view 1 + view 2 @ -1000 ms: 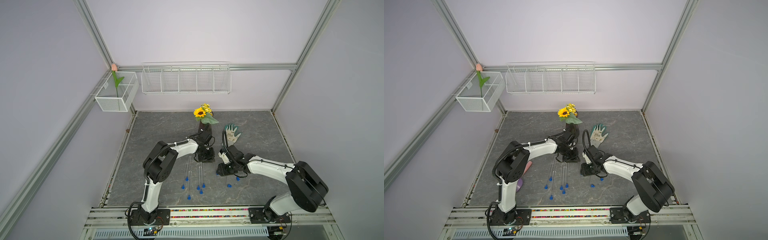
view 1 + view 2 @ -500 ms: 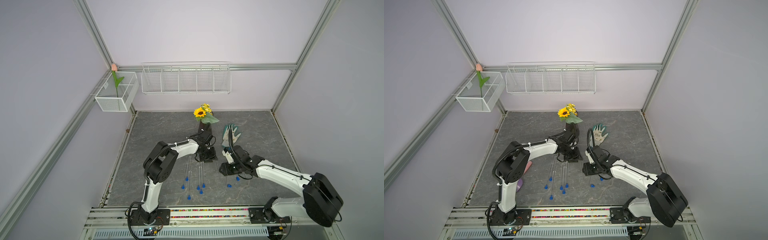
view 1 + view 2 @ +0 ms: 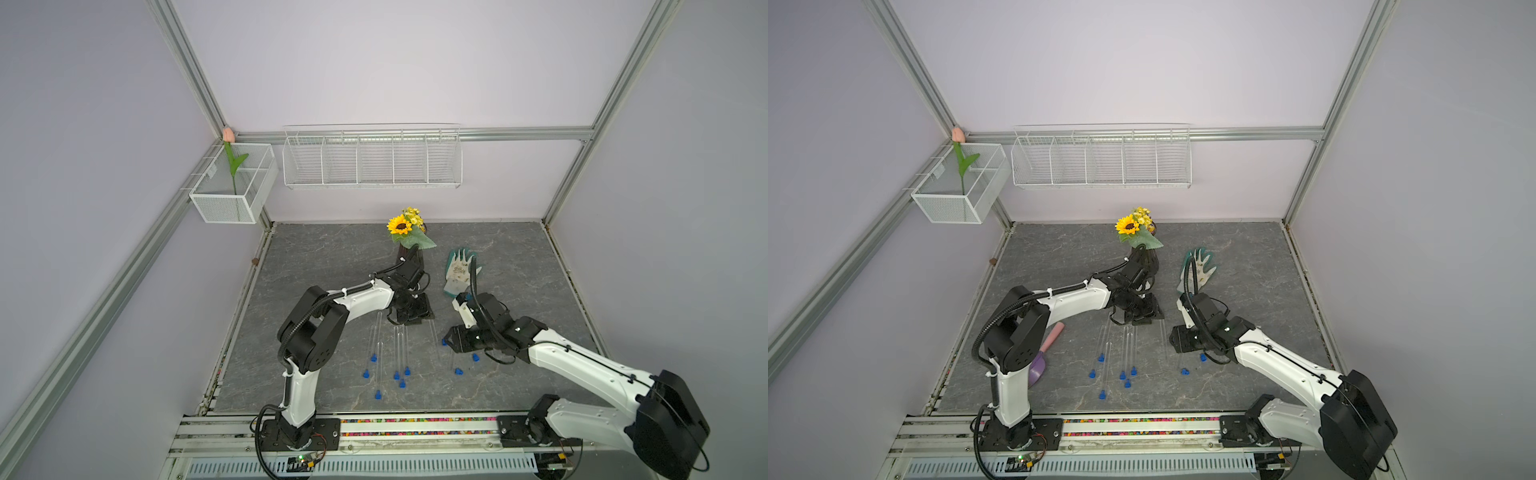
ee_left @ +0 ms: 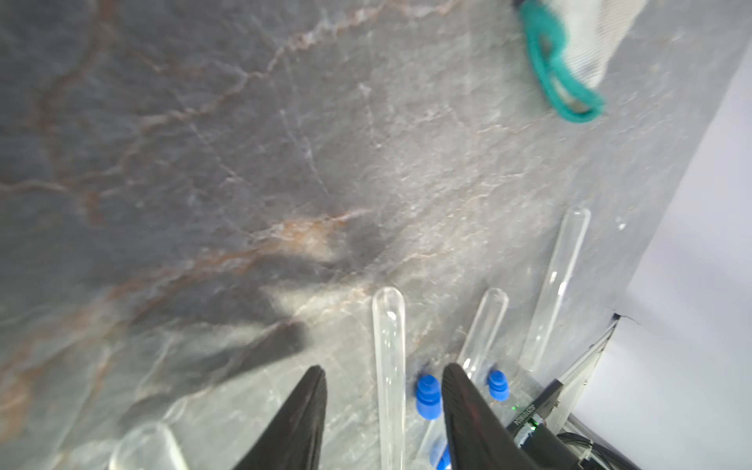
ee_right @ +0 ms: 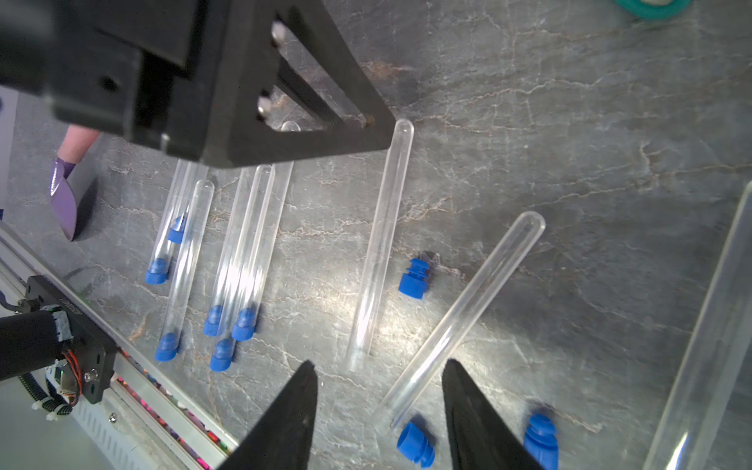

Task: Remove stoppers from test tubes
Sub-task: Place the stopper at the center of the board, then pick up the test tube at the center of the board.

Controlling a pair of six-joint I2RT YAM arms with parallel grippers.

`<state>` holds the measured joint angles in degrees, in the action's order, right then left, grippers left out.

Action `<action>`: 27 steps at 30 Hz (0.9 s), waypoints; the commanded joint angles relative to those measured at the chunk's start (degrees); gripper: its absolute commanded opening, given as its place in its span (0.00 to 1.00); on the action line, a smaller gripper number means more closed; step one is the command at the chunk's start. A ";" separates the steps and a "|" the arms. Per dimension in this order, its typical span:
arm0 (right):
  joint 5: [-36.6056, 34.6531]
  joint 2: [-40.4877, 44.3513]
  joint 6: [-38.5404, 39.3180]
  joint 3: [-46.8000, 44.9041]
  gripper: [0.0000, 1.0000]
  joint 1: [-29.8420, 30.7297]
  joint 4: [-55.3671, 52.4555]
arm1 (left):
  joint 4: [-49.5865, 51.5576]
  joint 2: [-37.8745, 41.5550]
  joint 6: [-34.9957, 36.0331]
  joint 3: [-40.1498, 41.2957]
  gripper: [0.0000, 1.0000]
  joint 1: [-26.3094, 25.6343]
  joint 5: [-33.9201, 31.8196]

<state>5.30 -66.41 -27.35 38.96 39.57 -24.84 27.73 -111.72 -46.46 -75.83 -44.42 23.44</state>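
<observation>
Hovering low over the grey marbled table (image 3: 332, 266), I keep both arms above the test tubes (image 5: 382, 244), which lie flat near the front edge. My left gripper (image 4: 383, 368) is released, with its fingers apart on either side of one clear tube and nothing clamped. My right gripper (image 5: 378, 363) is released too, and the open mouth of a slanted tube (image 5: 464, 321) shows between its fingers. Three stoppers (image 5: 414, 278) lie loose on the table around that tube. Several more sit plugged in the tubes clustered below my left gripper. A glove (image 3: 459, 272) and a sunflower vase (image 3: 405, 228) stand behind, and a purple scoop (image 3: 1038, 365) lies beside my left arm.
</observation>
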 commanded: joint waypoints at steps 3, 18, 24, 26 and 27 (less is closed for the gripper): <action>-0.81 3.57 -1.30 -2.38 0.53 0.15 -3.22 | -0.17 5.58 -0.47 2.42 0.50 -0.41 -1.95; 2.55 6.28 -5.50 -3.73 0.50 0.90 -0.60 | 2.43 31.06 4.00 16.40 0.60 -0.37 -10.13; 2.52 1.34 -5.91 -0.78 0.50 3.72 1.53 | 9.25 45.25 7.19 23.25 0.65 0.65 -18.80; 2.48 -1.26 -5.91 0.56 0.50 5.11 2.26 | 9.66 49.89 7.65 26.43 0.68 1.64 -20.21; 2.43 -2.98 -5.80 1.50 0.50 5.93 2.65 | 9.10 52.60 7.66 28.49 0.70 2.38 -20.62</action>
<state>7.33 -66.94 -32.40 38.09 43.86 -24.67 33.21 -63.16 -40.80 -51.13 -43.38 7.88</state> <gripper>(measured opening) 0.498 0.692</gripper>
